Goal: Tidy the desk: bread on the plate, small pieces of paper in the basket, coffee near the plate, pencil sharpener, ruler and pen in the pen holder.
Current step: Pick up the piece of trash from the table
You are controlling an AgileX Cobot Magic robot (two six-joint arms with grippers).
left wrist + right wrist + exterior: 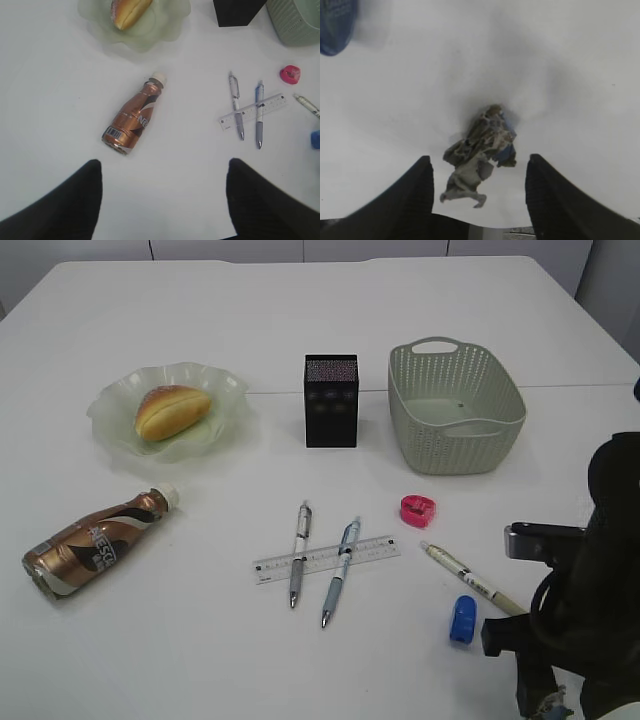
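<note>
Between the right gripper's spread fingers lies a crumpled paper scrap on the desk. Close off-centre and it squirts free. Left fingers spread too, empty.

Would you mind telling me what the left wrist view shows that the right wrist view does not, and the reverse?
Only the left wrist view shows the coffee lying on its side, the bread on the plate, two pens crossing the ruler, and the pink pencil sharpener. Only the right wrist view shows a crumpled piece of paper between open fingers. Both share the white desk and a blue object.
</note>
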